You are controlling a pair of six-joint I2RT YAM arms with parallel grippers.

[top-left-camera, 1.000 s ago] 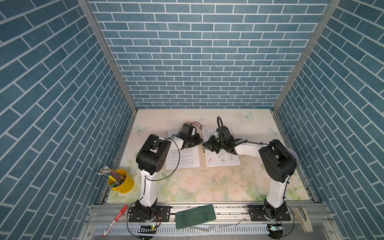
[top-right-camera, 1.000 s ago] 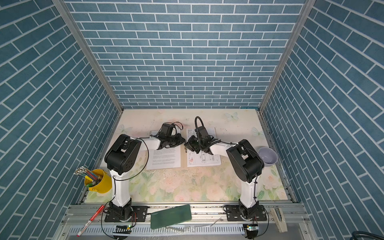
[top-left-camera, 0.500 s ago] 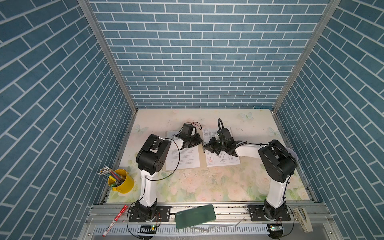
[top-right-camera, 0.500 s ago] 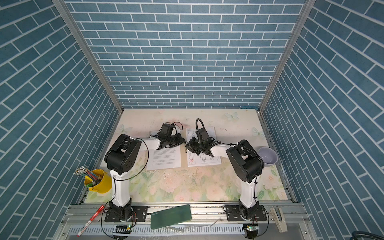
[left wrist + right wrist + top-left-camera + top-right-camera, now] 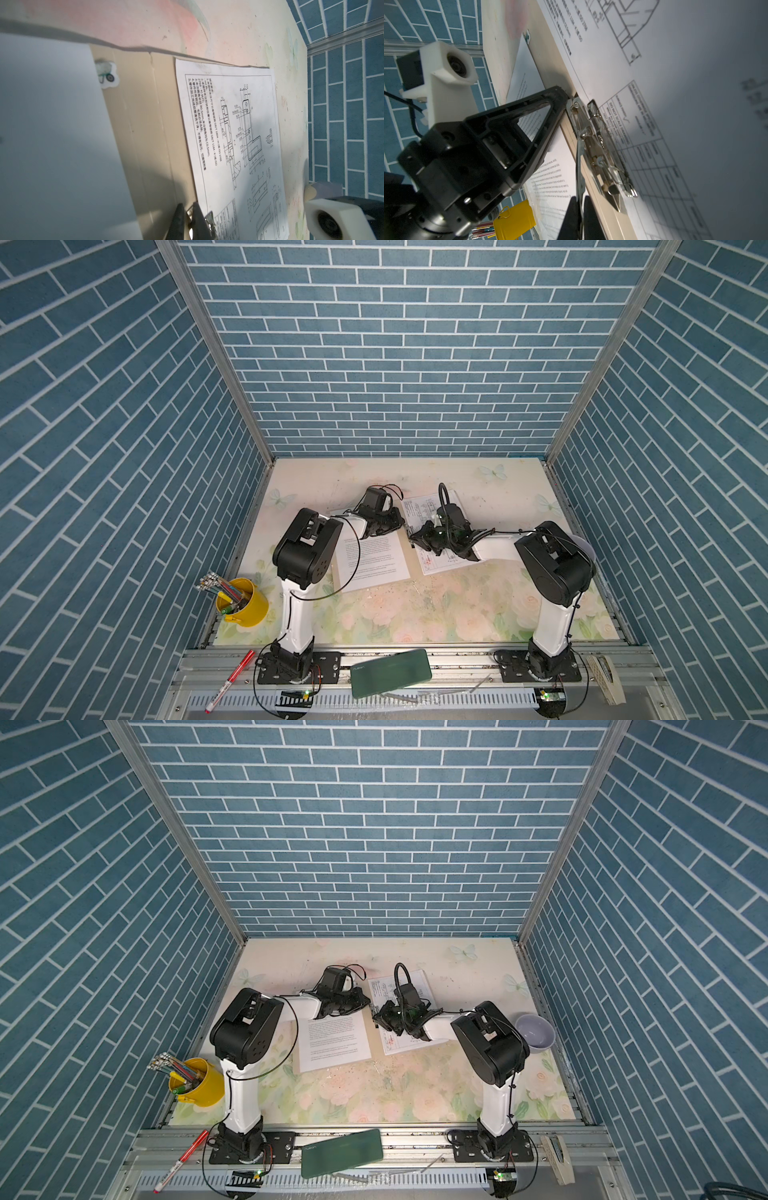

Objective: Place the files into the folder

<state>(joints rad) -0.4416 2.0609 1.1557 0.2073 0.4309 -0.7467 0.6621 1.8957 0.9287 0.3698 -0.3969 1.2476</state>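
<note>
My right gripper (image 5: 580, 220) is clenched on the clip's (image 5: 600, 145) thin lever, and my left gripper (image 5: 189, 216) pinches its other end. I'd lift the lever slowly and brace the folder (image 5: 145, 124), open flat mid-table, so the diagram sheet (image 5: 239, 145) doesn't skew. 1 text sheet (image 5: 372, 562) lies left of the spine.

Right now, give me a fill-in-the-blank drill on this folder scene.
The left gripper and right gripper both pinch the metal ___ of the folder.
The text sheet lies ___ of the diagram sheet.
The cup holding pens is ___.
Missing: clip; left; yellow.
</note>
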